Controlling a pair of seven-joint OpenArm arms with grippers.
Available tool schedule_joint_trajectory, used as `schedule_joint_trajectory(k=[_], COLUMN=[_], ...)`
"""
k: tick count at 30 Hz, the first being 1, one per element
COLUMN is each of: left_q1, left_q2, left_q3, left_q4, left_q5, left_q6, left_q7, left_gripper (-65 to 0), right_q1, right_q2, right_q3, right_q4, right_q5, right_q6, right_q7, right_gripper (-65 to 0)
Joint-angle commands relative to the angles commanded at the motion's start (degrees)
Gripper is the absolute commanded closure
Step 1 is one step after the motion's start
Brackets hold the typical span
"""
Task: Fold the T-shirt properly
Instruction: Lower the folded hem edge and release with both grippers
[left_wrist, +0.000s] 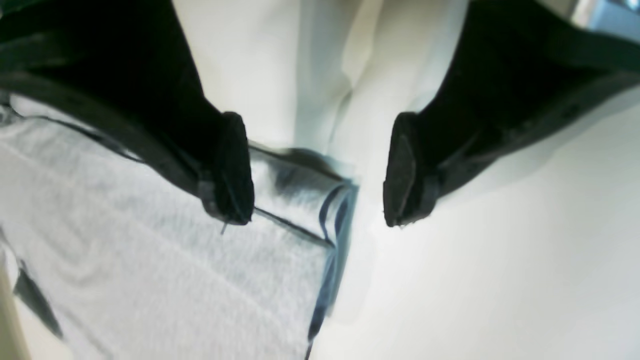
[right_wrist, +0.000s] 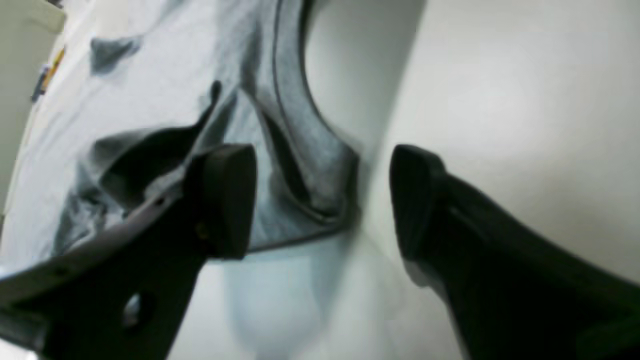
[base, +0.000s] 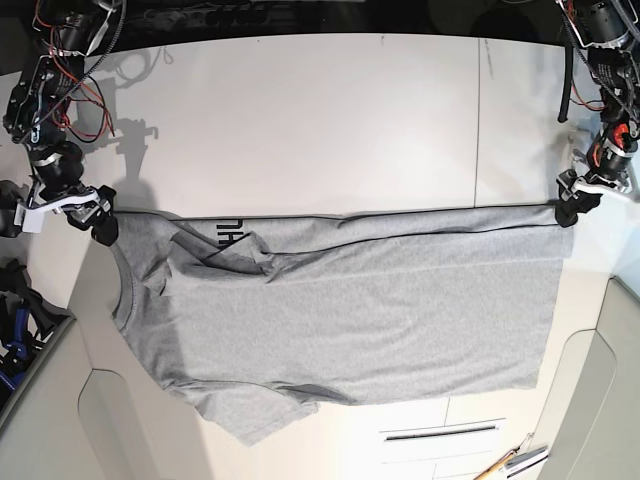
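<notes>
The light grey T-shirt (base: 350, 300) lies spread on the white table (base: 320, 120), folded along its far edge, neck to the left. A bit of black lettering (base: 232, 236) shows under a turned-back flap. My left gripper (base: 568, 212) is at the shirt's far right corner. In the left wrist view it (left_wrist: 317, 172) is open, with the hem corner (left_wrist: 300, 200) between the fingers. My right gripper (base: 103, 225) is at the far left corner. In the right wrist view it (right_wrist: 322, 200) is open, with a bunched fold of cloth (right_wrist: 310, 175) between the fingers.
A seam (base: 478, 120) runs across the table on the right. Red wires and cables (base: 60, 60) hang on the arm at the top left. A handle (base: 440, 432) and a few tools (base: 510, 462) sit at the near edge. Rounded white panels (base: 600, 400) flank the lower corners.
</notes>
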Motion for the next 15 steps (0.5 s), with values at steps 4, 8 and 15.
schedule_joint_trajectory(k=[4,8,15], left_q1=[-0.02,-0.39,-1.31], left_q2=[1.05,1.05,1.05], left_q3=[1.99,4.39,4.74], left_q4=[0.0,0.0,0.0], left_q5=[0.24,0.35,1.86], left_q6=[0.0,0.0,0.0], left_q7=[-0.13,-0.35,-0.57], left_gripper=[-44.0,-44.0,-26.8], right_q1=[0.04,0.59,1.46], right_q2=[-0.83,-1.86,-1.88], right_q3=[0.0,0.0,-1.88], right_q4=[-0.13,-0.13,-0.13], right_q5=[1.18,1.95,1.95], right_q6=[1.44,1.84,1.81], right_q7=[0.0,0.0,0.02], right_gripper=[-41.8,-41.8,-33.8])
